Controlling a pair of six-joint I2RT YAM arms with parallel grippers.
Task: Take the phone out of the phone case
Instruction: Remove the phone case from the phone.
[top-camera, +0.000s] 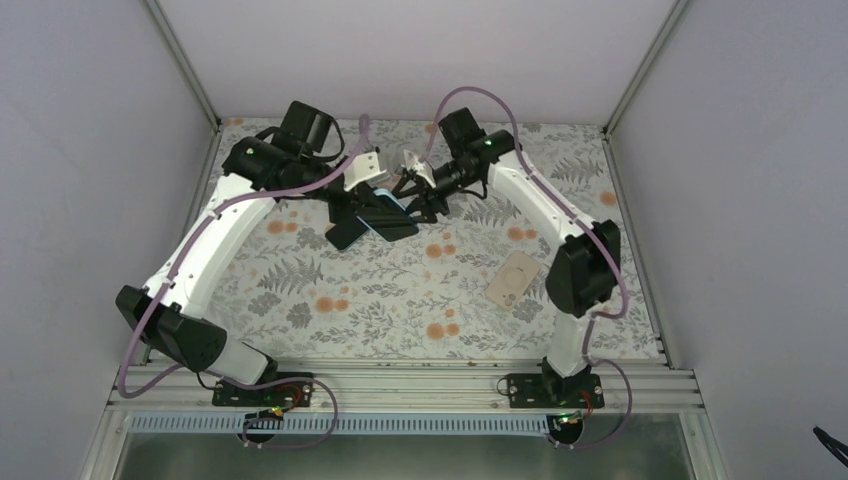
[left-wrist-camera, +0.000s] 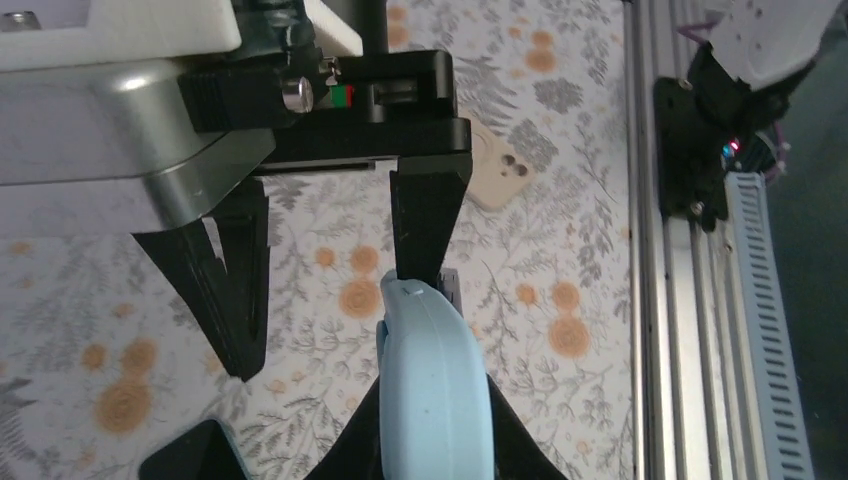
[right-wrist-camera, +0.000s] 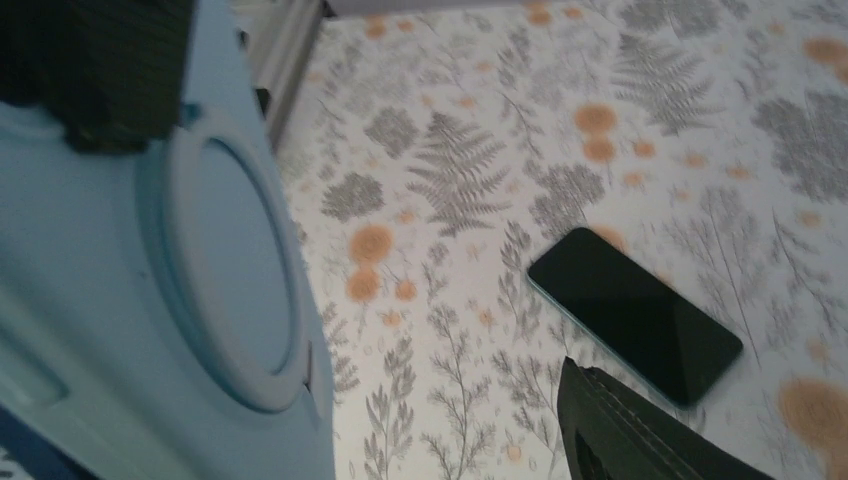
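A light-blue phone case (top-camera: 388, 203) hangs above the mat at the back centre, between both grippers. It is edge-on in the left wrist view (left-wrist-camera: 435, 390) and fills the left of the right wrist view (right-wrist-camera: 150, 300), ring side showing. A black phone (top-camera: 345, 235) lies flat on the mat, out of the case, screen up (right-wrist-camera: 635, 325); its corner also shows in the left wrist view (left-wrist-camera: 190, 455). My left gripper (left-wrist-camera: 330, 325) is closed on the case's end. My right gripper (right-wrist-camera: 425, 400) is open; one finger (right-wrist-camera: 640, 430) stands apart from the case, and the other is close to it.
A beige phone case (top-camera: 512, 278) lies on the floral mat at the right, also in the left wrist view (left-wrist-camera: 500, 170). White walls enclose the back and sides. An aluminium rail (top-camera: 400, 385) with the arm bases runs along the near edge.
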